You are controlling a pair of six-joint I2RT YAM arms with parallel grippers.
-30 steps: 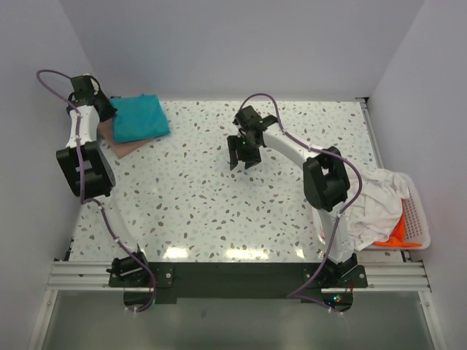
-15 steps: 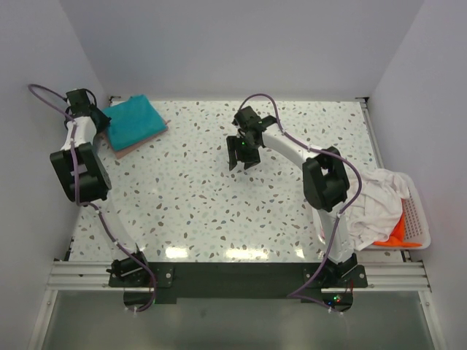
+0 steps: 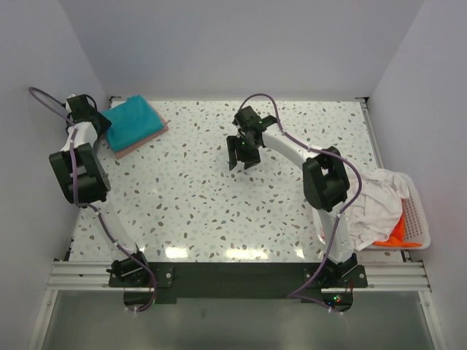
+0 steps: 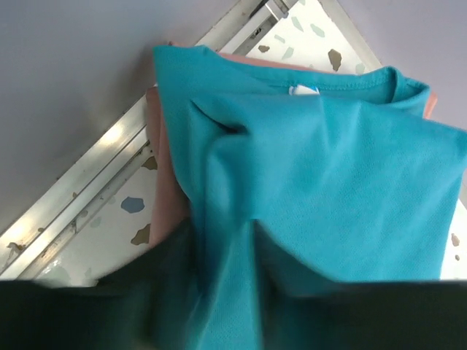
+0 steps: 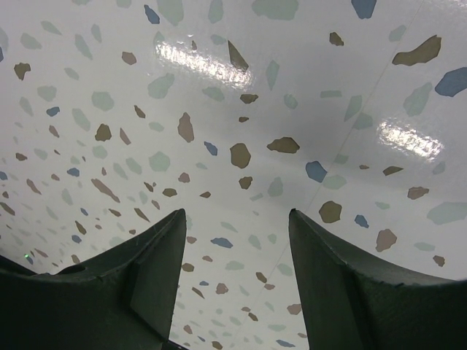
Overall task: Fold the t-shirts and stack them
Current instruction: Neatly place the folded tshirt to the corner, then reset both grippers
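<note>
A folded teal t-shirt lies on a folded dusty pink t-shirt at the table's far left corner. My left gripper is at the stack's left edge, opening around a pinch of the teal cloth. In the left wrist view the teal t-shirt runs down between my dark fingers, and the pink t-shirt shows under it. My right gripper hangs open and empty over the middle of the table, with only speckled tabletop between its fingers in the right wrist view. A white t-shirt and an orange one lie in the basket.
A white slotted basket sits at the right edge, past the right arm. A metal rail runs along the table's edge beside the stack. Grey walls close in on the left, back and right.
My left gripper has moved down and slightly toward the near side, dragging the teal t-shirt with it; the teal shirt now lies squarer over the pink one. The right arm has not moved.
</note>
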